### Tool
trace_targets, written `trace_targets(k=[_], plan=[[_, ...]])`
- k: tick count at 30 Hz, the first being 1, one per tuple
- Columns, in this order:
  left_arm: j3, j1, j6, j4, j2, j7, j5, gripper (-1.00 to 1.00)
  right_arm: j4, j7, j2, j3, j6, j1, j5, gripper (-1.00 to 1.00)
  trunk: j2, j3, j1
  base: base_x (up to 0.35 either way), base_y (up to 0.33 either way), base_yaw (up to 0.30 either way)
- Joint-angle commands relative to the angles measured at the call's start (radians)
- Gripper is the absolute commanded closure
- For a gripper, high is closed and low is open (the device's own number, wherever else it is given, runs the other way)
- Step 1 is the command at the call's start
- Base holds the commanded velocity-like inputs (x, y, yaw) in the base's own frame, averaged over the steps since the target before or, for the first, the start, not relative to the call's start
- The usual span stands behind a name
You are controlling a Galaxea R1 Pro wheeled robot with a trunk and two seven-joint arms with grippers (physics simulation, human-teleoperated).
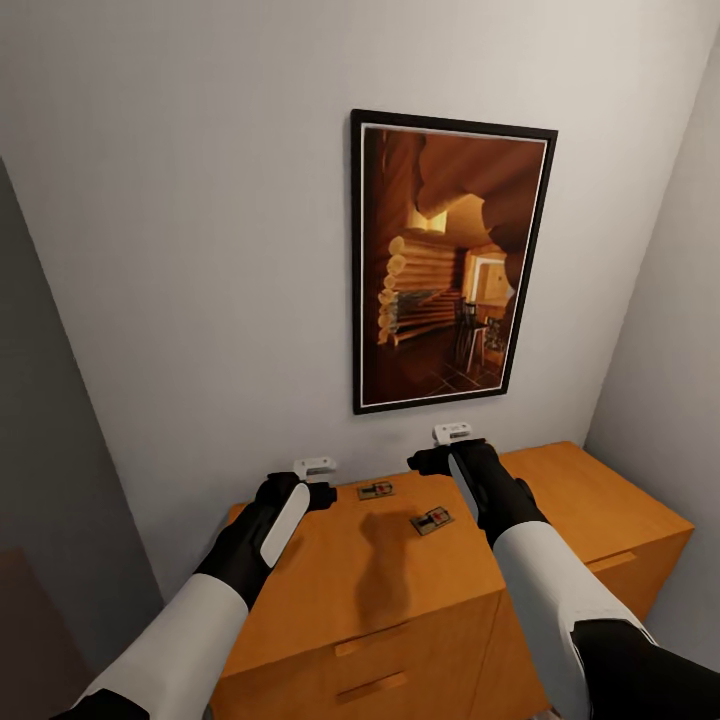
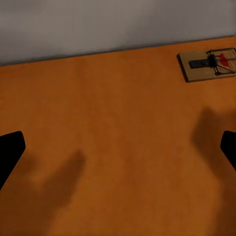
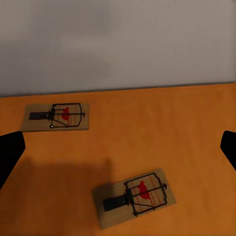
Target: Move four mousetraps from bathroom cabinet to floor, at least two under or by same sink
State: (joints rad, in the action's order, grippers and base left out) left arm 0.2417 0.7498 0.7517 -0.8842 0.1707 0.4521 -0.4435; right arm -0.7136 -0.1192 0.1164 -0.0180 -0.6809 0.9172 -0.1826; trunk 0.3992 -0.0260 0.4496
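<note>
The left arm (image 1: 160,640) and right arm (image 1: 560,600) reach over the cabinet (image 1: 330,590), left gripper (image 2: 118,152) and right gripper (image 3: 118,150) both with jaws wide, holding nothing. Two mousetraps lie flat on the cabinet top: the far mousetrap (image 1: 376,491) at about twelve o'clock from the top's centre, near the wall, the near mousetrap (image 1: 432,520) at two o'clock, well apart
</note>
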Motion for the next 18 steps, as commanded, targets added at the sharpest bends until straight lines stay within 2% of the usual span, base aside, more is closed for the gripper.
trace_targets(k=[1,18], plan=[[0.002,0.000,0.002,-0.001,0.000,0.010,-0.011,-1.00,-0.001,-0.008,0.000,-0.002,-0.005,0.000,-0.011,-1.00,0.001,0.001,0.000,0.000,0.000,0.000],[0.002,0.000,0.002,-0.001,0.000,0.010,-0.011,-1.00,-0.001,-0.008,0.000,-0.001,-0.001,0.000,-0.012,-1.00,0.001,0.001,0.000,0.000,0.000,0.000]])
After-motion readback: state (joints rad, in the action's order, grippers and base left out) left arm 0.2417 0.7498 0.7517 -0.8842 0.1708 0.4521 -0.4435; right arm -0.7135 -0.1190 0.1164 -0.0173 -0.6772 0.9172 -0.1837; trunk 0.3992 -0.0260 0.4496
